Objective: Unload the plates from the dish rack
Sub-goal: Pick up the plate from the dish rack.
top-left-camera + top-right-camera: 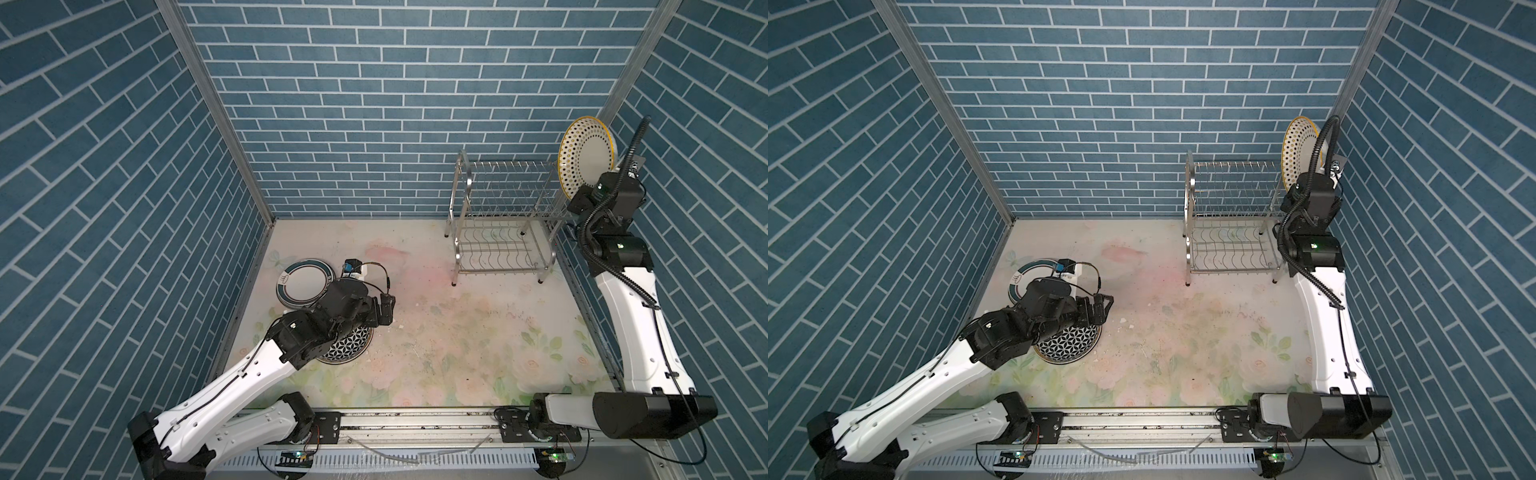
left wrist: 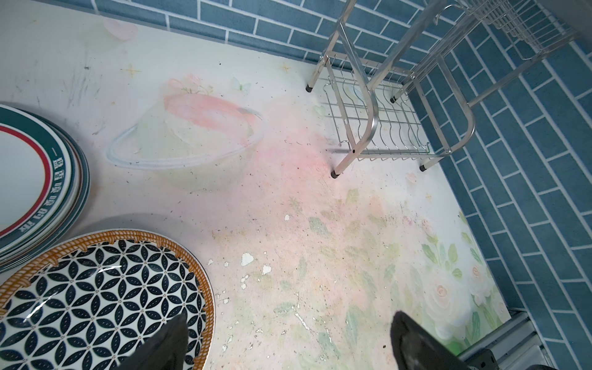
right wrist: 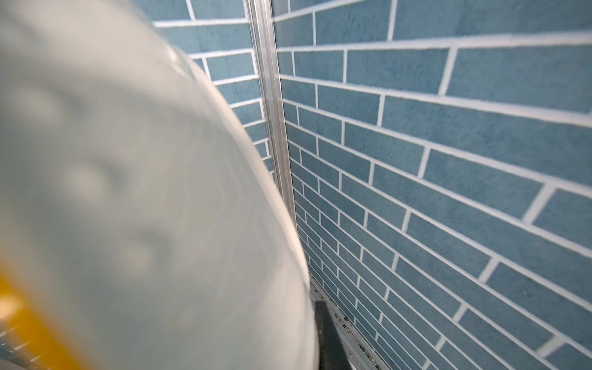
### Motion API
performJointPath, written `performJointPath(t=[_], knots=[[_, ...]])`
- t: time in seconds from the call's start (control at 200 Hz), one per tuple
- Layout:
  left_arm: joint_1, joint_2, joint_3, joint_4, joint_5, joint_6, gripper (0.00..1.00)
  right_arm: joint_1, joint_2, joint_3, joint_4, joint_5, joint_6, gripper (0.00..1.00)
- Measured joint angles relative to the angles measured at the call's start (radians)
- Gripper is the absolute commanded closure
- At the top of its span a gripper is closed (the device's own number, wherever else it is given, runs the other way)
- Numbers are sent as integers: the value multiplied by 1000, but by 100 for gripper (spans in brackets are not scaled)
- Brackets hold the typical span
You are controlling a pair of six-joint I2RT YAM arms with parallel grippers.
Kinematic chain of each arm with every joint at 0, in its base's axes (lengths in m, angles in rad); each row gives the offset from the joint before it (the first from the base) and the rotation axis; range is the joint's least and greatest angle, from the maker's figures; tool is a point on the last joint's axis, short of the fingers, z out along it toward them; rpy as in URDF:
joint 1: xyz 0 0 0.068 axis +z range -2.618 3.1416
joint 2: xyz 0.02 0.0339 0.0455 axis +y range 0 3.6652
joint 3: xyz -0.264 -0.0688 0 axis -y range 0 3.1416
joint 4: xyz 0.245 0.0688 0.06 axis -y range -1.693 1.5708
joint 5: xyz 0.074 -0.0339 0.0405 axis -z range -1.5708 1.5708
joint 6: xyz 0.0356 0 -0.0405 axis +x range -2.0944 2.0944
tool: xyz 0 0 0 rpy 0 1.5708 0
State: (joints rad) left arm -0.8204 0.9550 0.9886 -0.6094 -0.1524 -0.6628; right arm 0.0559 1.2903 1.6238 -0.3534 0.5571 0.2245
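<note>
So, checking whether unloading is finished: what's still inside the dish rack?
Both tiers of the dish rack show only bare wire in both top views. Its end beside the right arm is partly covered. The dotted plate is up above that end, out of the slots.

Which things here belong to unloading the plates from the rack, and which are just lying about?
Job in hand:
dish rack, no plate in it
yellow-rimmed dotted plate, lifted clear of the rack
teal-banded plate stack
lattice plate

Lying about:
white flakes scattered on the floral mat
</note>
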Motion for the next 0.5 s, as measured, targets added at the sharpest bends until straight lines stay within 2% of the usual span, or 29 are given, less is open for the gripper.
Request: performJointPath(t=[0.225, 0.5], knots=[[4, -18, -3, -23, -4, 0, 1, 0, -183, -35, -37, -24, 38, 100], [14, -2, -39, 3, 38, -16, 1, -1, -410, -203, -126, -42, 102, 100]])
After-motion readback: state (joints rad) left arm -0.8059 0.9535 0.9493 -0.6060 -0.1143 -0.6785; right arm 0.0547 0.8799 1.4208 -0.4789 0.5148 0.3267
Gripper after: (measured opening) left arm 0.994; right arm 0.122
